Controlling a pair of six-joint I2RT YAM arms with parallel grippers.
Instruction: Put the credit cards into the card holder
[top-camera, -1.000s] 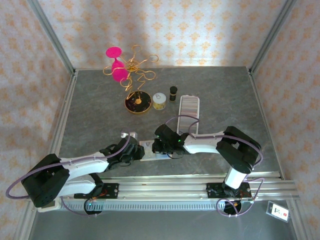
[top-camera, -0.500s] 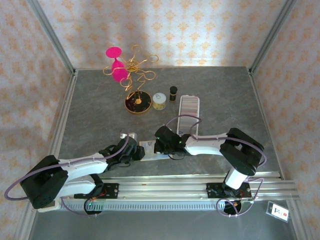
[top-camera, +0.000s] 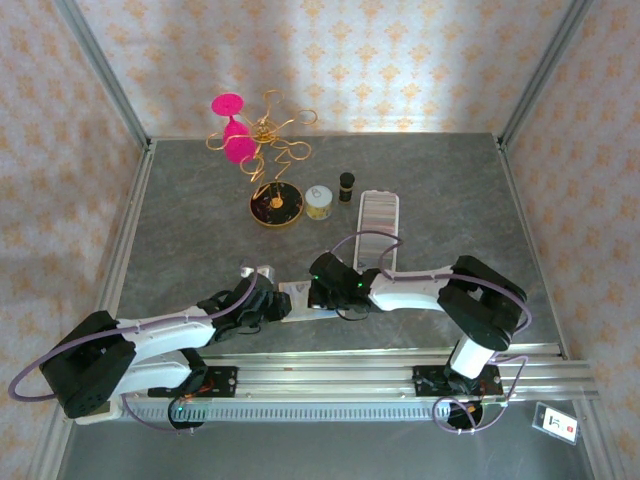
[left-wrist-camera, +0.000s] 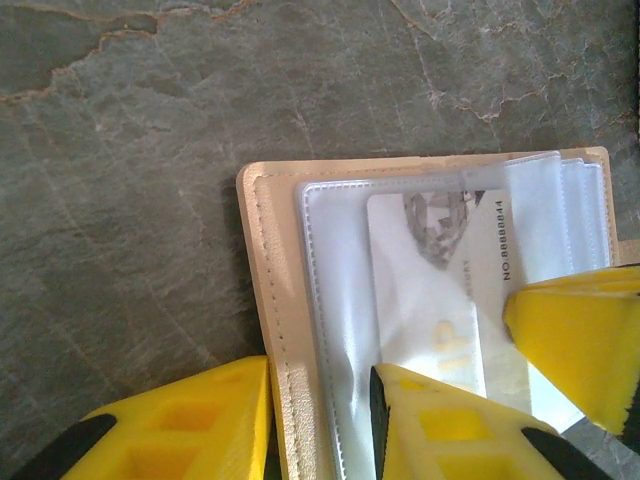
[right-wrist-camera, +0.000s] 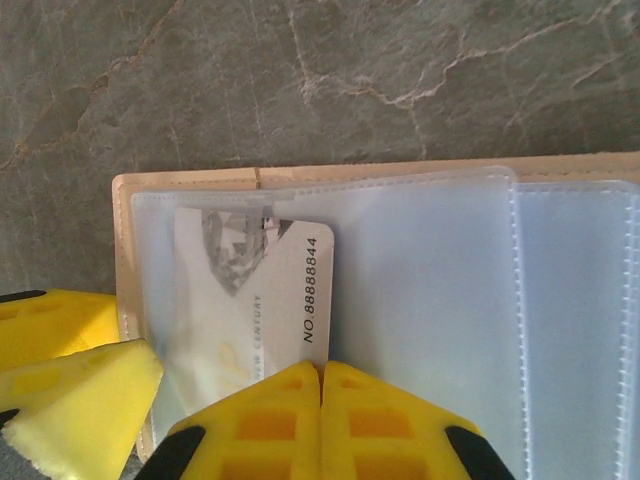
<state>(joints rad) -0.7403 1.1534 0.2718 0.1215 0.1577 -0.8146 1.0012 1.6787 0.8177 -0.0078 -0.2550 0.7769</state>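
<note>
card print: credit card reads "NO.88888844", "CENTURY"
card seat: under clear sleeve of card holder
left pincer: narrow gap, straddling holder edge
right pincer: closed, tips together

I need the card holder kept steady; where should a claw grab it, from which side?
I'd grip the card holder by its stitched beige border, coming from that outer edge. It lies open and flat; that strip is free of the clear sleeves and the card.

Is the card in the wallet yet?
Partly. Done: the card holder lies open, the whitish card tucked partly under a clear sleeve. In hand: the shut right end effector sits at the card's edge; the open left end effector straddles the holder's edge. Left: seating it, other cards.
</note>
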